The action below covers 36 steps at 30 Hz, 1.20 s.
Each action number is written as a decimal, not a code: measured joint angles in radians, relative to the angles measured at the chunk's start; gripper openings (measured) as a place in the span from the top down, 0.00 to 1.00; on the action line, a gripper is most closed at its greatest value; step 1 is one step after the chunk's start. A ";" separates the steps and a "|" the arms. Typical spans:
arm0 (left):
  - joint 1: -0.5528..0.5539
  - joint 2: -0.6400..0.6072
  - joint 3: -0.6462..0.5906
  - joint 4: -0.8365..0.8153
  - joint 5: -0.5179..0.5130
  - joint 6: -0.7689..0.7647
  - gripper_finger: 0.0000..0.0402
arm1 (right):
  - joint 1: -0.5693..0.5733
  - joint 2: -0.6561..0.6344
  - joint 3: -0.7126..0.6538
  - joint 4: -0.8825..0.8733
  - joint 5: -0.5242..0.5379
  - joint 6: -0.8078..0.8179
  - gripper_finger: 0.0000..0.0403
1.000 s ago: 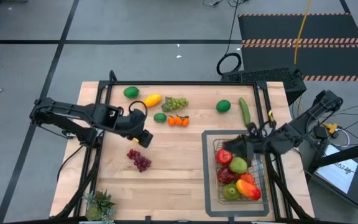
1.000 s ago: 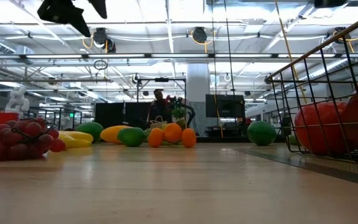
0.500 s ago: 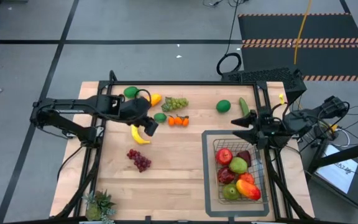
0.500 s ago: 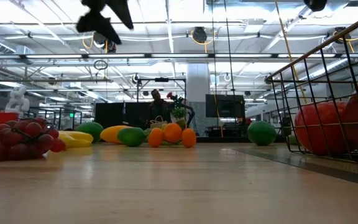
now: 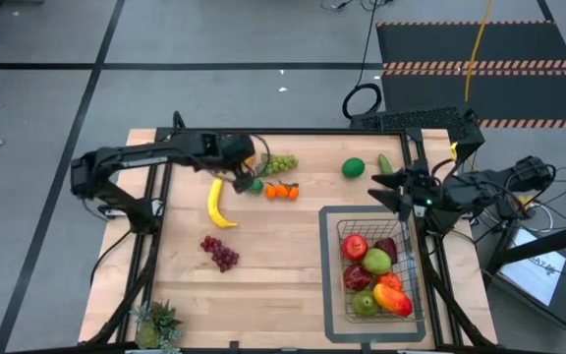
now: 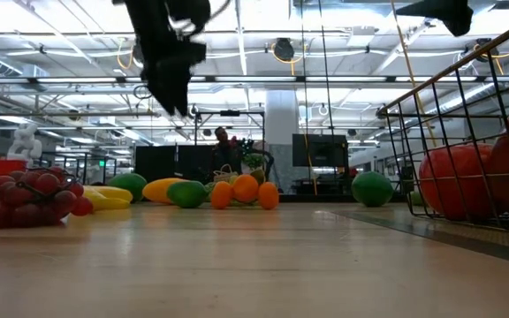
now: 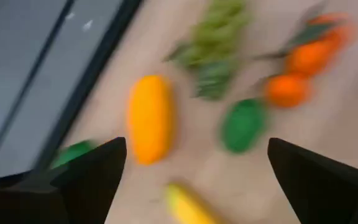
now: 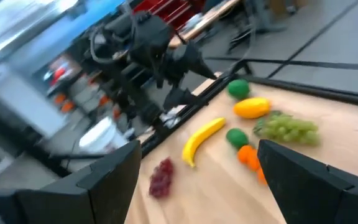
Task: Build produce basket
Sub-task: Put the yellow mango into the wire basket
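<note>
From above, the left gripper (image 5: 247,167) hangs over the far-left cluster of produce — a yellow mango (image 5: 247,153), green grapes (image 5: 279,163), a small green fruit (image 5: 254,184) and oranges (image 5: 282,192) — with a banana (image 5: 215,205) lying free on the wooden table (image 5: 273,265) just beside it. Red grapes (image 5: 221,253) sit nearer the front. The wire basket (image 5: 337,320), on a grey tray at right, holds apples, a pear and other fruit; the right gripper (image 5: 386,189) hovers just behind it, beside a cucumber (image 5: 384,165) and a lime (image 5: 353,168).

At table level, the left gripper (image 6: 173,99) is raised clear above the fruit row.

From the left wrist, the fingers (image 7: 92,174) stand wide apart with nothing between them — mango (image 7: 148,118) and green fruit (image 7: 243,124) lie below.

From the right wrist, the fingers (image 8: 114,171) are likewise spread and empty.
</note>
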<state>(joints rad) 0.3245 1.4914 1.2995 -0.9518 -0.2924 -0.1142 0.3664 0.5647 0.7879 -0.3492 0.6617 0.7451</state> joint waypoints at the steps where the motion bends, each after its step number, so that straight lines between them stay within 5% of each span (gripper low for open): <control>1: 0.026 0.017 0.000 0.001 -0.010 0.031 0.03 | -0.005 0.001 0.000 -0.001 0.022 0.017 0.22; 9: 0.193 0.141 0.000 0.027 0.113 0.212 0.14 | -0.062 0.025 0.000 0.000 0.100 0.031 0.22; 18: 0.259 0.245 0.000 0.029 0.111 0.179 0.01 | -0.103 0.043 0.000 0.020 0.098 0.055 0.22; 36: 0.282 0.397 0.000 0.081 0.082 0.165 0.02 | -0.113 0.078 0.000 0.038 0.097 0.108 0.22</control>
<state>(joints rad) 0.6060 1.8888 1.2995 -0.8708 -0.2104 0.0506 0.2539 0.6425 0.7878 -0.3111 0.7583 0.8528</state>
